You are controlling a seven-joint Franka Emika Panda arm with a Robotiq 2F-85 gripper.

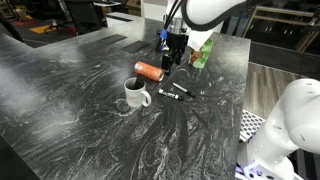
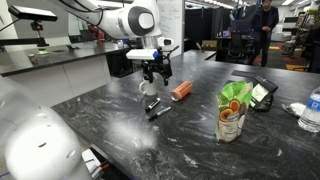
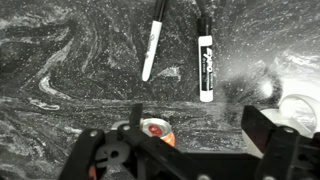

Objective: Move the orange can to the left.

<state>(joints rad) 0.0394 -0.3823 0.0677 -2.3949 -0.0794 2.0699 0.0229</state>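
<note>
The orange can (image 1: 149,71) lies on its side on the dark marbled table, just behind the white mug (image 1: 134,94). It also shows in an exterior view (image 2: 181,91). In the wrist view its silvery end (image 3: 155,129) sits low in the frame, close to the left finger. My gripper (image 1: 172,60) hovers above the table beside the can, a little off its end. It appears in an exterior view (image 2: 155,74) and in the wrist view (image 3: 200,125). Its jaws are open and hold nothing.
Two markers (image 3: 153,40) (image 3: 204,55) lie on the table in front of the gripper, and show in both exterior views (image 1: 175,92) (image 2: 155,108). A green packet (image 1: 203,52) (image 2: 232,110) stands behind the gripper. The mug's handle (image 3: 300,105) shows at the wrist view's right edge.
</note>
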